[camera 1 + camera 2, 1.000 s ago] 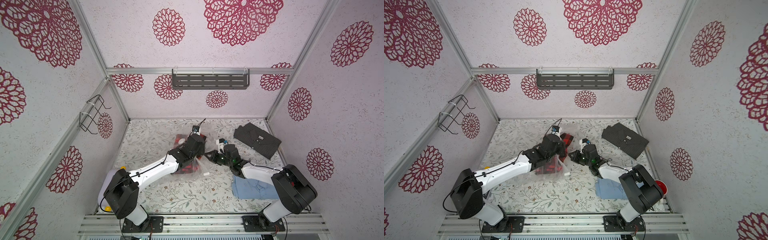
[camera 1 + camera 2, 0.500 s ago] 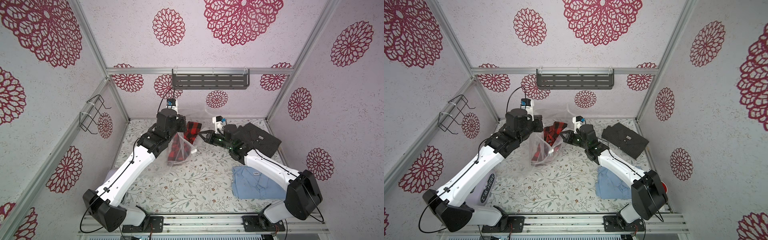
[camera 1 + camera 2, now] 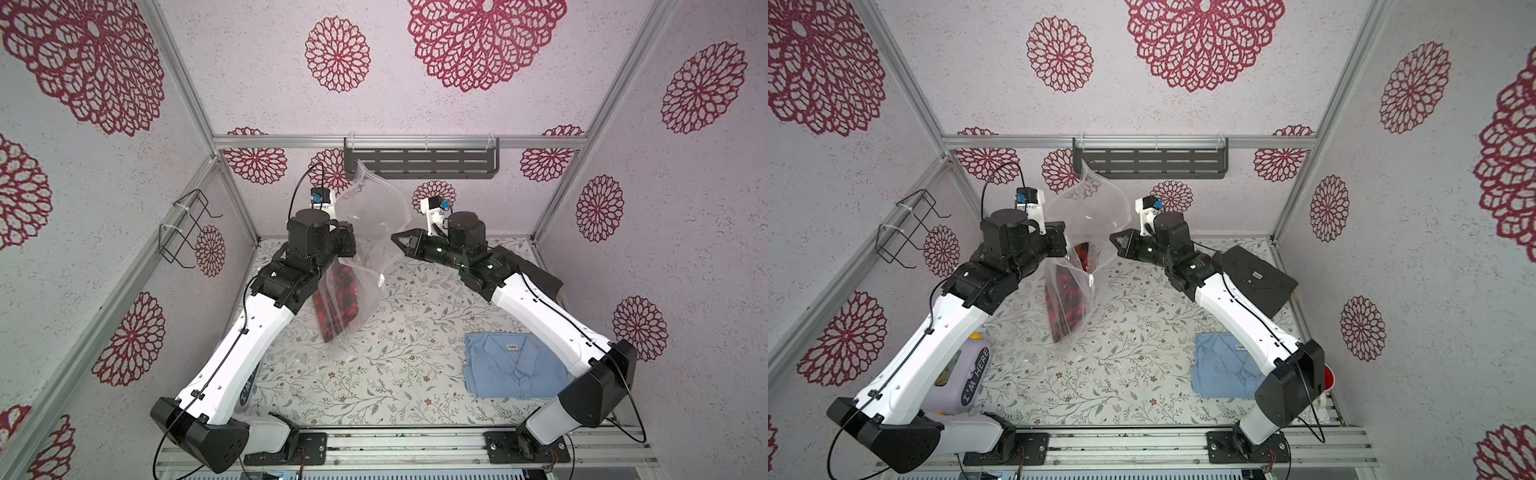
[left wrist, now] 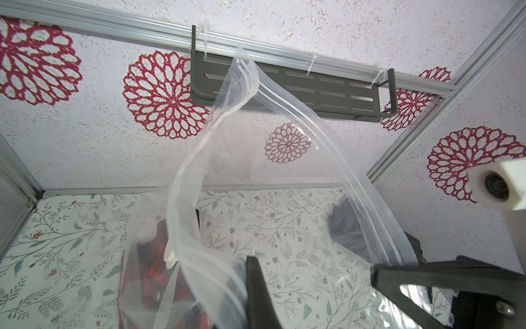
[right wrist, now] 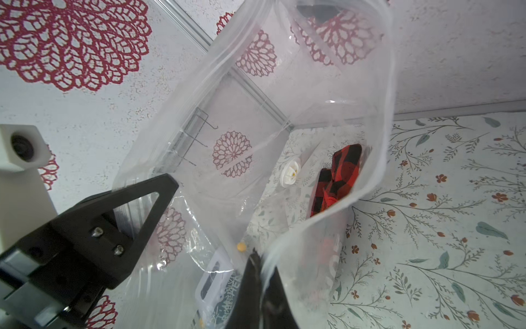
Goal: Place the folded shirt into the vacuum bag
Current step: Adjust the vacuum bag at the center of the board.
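Both top views show a clear bag (image 3: 374,216) held up in the air over the far half of a floral surface (image 3: 395,374), strung between two robot arms. The left hand (image 3: 1062,246) is pressed together on one side of the bag's open mouth, the right hand (image 3: 397,239) is pinching the opposite side, and the mouth gapes between them. A loose stretch of the zip edge (image 4: 355,182) stands up in a peak above the hands, in front of the back wall. The rest of the bag hangs down below the left hand; whether its bottom touches the surface cannot be told. A red shirt (image 3: 336,307), checked red and black, sits inside the lower part of the bag. In the right wrist view the red shirt shows through the open mouth, with the bag's round white valve (image 5: 290,172) just beside it. A blue shirt (image 3: 511,370) lies folded on the surface near the right arm's base. A dark shirt (image 3: 1258,278) lies in the far right corner, partly under that arm. A grey shelf (image 3: 419,162) is on the back wall and a wire rack (image 3: 187,228) on the left wall.
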{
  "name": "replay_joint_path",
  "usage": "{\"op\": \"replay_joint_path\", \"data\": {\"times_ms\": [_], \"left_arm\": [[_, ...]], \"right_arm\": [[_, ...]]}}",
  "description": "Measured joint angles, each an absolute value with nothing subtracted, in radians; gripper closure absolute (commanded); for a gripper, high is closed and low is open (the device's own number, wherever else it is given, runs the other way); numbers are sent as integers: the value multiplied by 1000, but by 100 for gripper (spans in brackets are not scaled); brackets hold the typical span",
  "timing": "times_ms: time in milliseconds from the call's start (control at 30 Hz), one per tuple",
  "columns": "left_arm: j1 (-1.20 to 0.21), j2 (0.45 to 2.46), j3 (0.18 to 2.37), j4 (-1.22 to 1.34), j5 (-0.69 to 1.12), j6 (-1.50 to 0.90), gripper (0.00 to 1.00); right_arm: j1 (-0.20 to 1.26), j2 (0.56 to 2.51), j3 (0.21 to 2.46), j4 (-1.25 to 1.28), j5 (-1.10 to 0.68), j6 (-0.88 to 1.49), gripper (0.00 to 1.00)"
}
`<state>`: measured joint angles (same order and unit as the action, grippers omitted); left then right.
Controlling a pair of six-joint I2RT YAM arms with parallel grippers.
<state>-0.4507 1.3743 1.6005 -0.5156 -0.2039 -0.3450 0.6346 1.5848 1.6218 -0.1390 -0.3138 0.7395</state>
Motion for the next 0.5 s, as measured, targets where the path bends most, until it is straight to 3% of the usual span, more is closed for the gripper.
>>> {"op": "replay_joint_path", "data": {"times_ms": [200,500], "left_arm": [[-436,1435,1740,-590,-181,-329,100],[-398,1541,2151,-786,-139,-270,100]], "right_arm": [[628,1594,1683,-193,-315,722,100],[627,1602,1758,-181,-352,727,100]]}}
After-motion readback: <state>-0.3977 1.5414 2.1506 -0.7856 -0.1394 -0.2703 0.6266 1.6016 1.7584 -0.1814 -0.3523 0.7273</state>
